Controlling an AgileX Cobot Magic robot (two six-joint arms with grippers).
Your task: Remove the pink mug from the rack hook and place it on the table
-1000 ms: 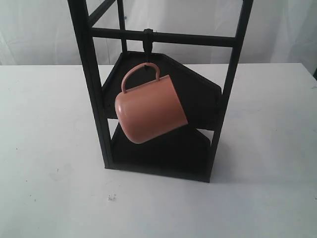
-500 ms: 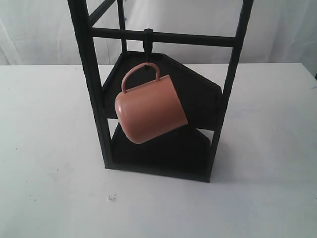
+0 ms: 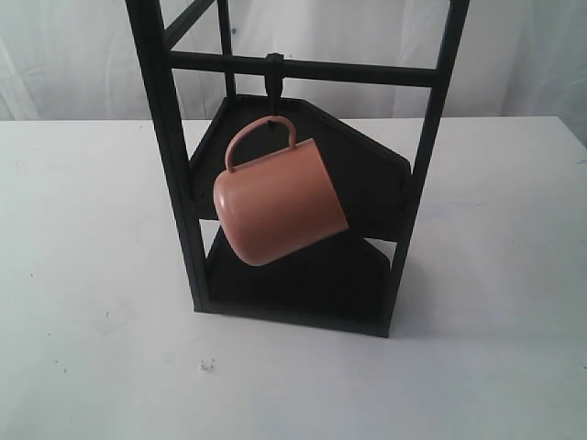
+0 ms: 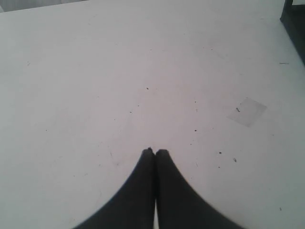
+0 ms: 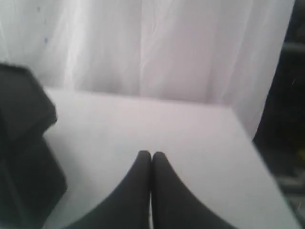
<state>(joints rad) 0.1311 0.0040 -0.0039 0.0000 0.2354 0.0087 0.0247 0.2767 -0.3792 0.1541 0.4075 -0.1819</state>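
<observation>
The left claw (image 4: pixel 155 151) has its two black fingers pressed together with nothing between them. It hangs over the white table (image 4: pixel 119 71). Only speckled tabletop lies ahead of its tips, and a dark corner of the rack (image 4: pixel 294 19) shows at the edge of its wrist view, well apart from the tips.

In the exterior view, the pink mug (image 3: pixel 275 206) hangs tilted inside the black rack. Its thin handle (image 3: pixel 261 136) is looped over the rack hook (image 3: pixel 272 81) under the crossbar (image 3: pixel 348 70), and its body hangs in front of the dark shelves. Neither claw appears in this view, so both are well away from the mug.

The right claw (image 5: pixel 151 153) is also pinched closed on nothing. It sits over the table near its far edge, with a white curtain (image 5: pixel 167 47) beyond it and part of the rack off to one side.

The task looks barely begun. The mug is not yet gripped, lifted off the hook or set on the table. A claw would first have to open and reach in to it.

Compared with the exterior views from a second and half a second ago, nothing differs. The mug hangs at the same tilt, and no arm has come into sight.
</observation>
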